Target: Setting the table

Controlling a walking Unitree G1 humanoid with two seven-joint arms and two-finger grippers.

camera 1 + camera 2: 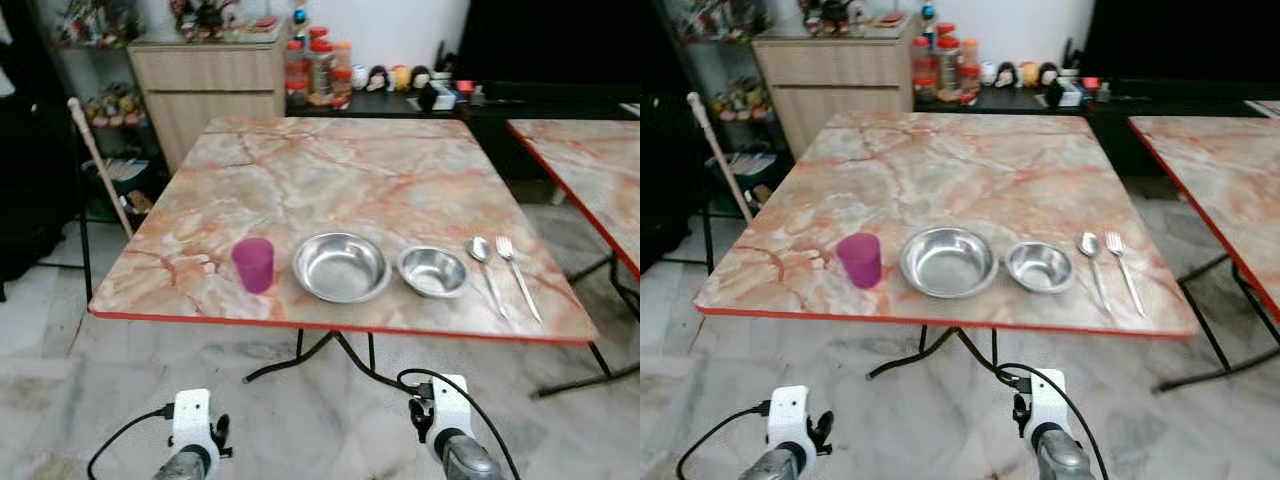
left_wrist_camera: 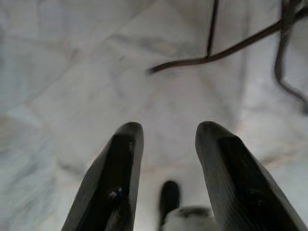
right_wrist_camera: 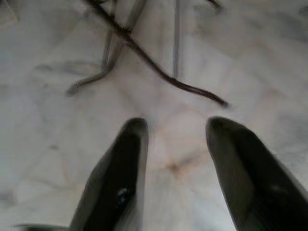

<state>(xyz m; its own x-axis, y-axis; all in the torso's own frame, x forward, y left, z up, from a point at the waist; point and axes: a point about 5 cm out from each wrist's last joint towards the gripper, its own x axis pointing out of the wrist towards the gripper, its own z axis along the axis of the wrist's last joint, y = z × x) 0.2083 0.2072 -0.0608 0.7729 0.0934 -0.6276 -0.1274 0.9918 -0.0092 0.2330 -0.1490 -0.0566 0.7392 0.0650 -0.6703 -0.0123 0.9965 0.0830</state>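
Observation:
Along the near edge of the marble table [image 1: 340,170] stand a purple cup [image 1: 254,264], a large steel bowl [image 1: 341,267], a small steel bowl [image 1: 432,271], a spoon [image 1: 485,262] and a fork [image 1: 517,274], in a row from left to right. Both arms hang low in front of the table, their wrists at the bottom of the head views. My left gripper [image 2: 166,137] is open over the floor with nothing between its fingers. My right gripper [image 3: 175,127] is open too, pointing at the floor near the table's metal legs.
A second marble table [image 1: 590,170] stands to the right. A wooden cabinet [image 1: 205,90] and a low shelf with jars and bottles [image 1: 318,70] line the back wall. A broom handle [image 1: 98,160] leans at the left. Black metal table legs [image 1: 320,355] cross the tiled floor.

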